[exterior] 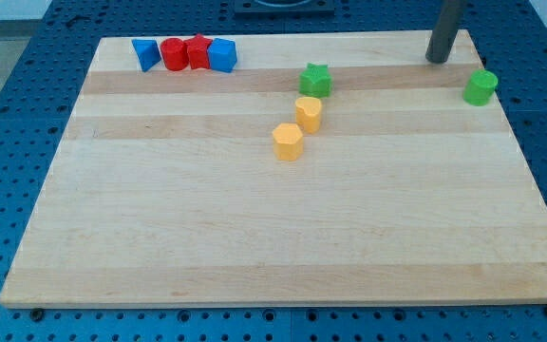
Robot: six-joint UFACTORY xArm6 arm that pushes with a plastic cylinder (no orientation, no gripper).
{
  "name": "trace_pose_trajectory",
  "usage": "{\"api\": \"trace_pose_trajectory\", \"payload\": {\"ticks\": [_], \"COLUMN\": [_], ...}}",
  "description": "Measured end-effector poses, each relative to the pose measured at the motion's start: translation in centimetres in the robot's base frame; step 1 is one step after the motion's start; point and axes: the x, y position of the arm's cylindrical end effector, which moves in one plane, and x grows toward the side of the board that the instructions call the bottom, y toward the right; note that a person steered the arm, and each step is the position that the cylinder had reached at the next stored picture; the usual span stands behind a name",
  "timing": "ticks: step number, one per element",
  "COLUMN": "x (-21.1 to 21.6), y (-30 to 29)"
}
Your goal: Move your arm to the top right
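Observation:
My tip (437, 60) rests on the wooden board (254, 237) near its top right corner. The dark rod rises from it out of the view's top. A green cylinder (480, 87) stands just right of and below the tip, apart from it. A green star (315, 80) sits well to the tip's left. Two yellow blocks, one (309, 113) and another (288, 142), lie below the star.
At the board's top left stands a tight row: a blue triangle (145, 53), a red cylinder (174, 54), a red star (198, 51) and a blue block (222, 55). The board lies on a blue perforated table (8, 142).

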Motion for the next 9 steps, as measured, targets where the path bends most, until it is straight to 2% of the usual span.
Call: {"api": "trace_pose_trajectory", "payload": {"ticks": [1, 4, 6, 8, 9], "x": [1.6, 1.8, 0.8, -3.9, -4.0], "y": [0.8, -2.3, -2.3, -3.0, -4.1]}}
